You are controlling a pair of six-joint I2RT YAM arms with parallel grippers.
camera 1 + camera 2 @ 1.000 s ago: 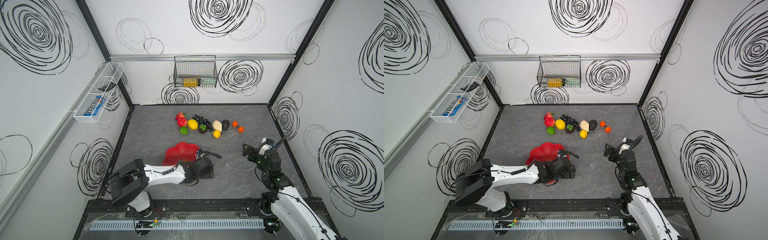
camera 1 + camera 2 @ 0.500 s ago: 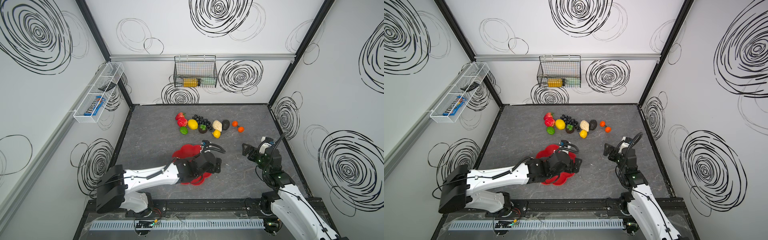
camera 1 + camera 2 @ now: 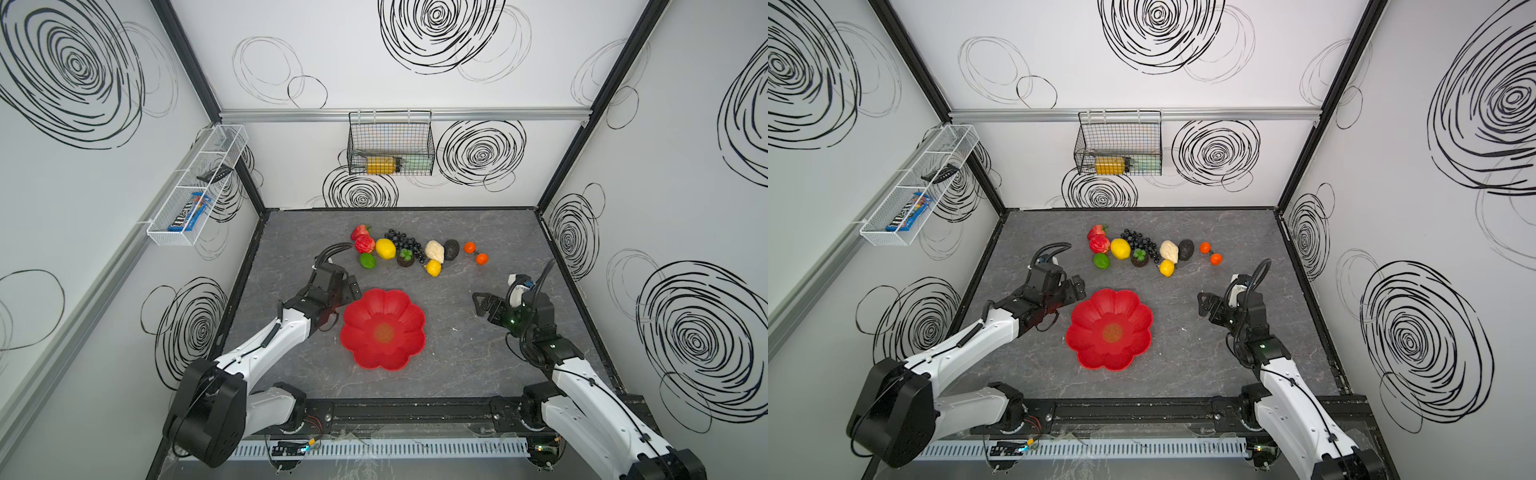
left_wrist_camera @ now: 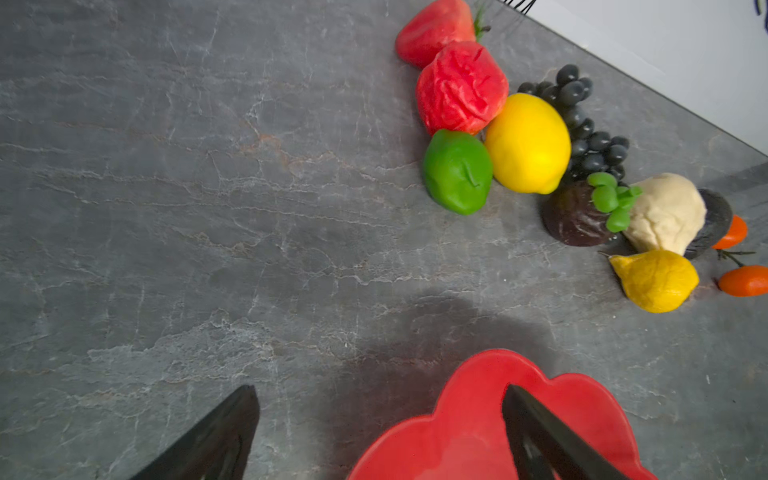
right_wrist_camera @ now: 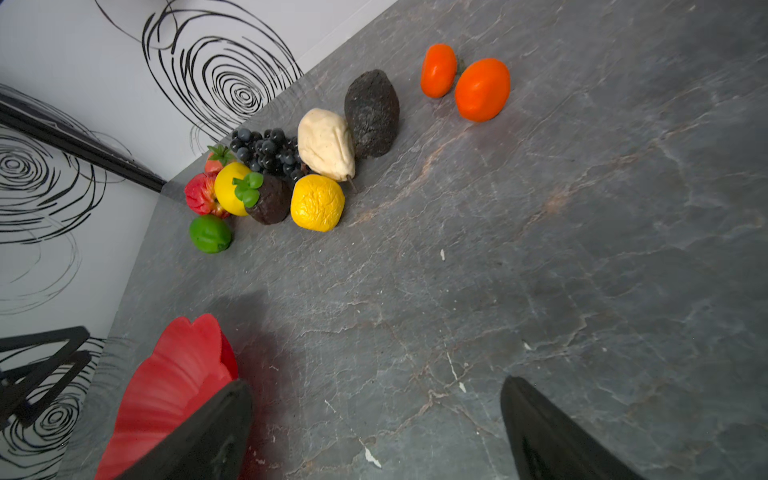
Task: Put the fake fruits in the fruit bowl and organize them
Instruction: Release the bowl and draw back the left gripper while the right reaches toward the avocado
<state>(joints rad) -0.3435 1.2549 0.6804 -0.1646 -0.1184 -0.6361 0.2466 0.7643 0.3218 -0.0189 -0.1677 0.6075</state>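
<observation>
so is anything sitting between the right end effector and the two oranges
Nothing visible does: bare tabletop lies between the open right end effector and the two oranges; the avocado sits beside them, off that line.

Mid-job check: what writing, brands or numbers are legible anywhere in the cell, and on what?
"m&m's": on the blue candy packet in the white mesh basket.
The yellow container in the black wire basket: any label is too small to read.
On the fake fruits and the fruit bowl: no text seen.
</observation>
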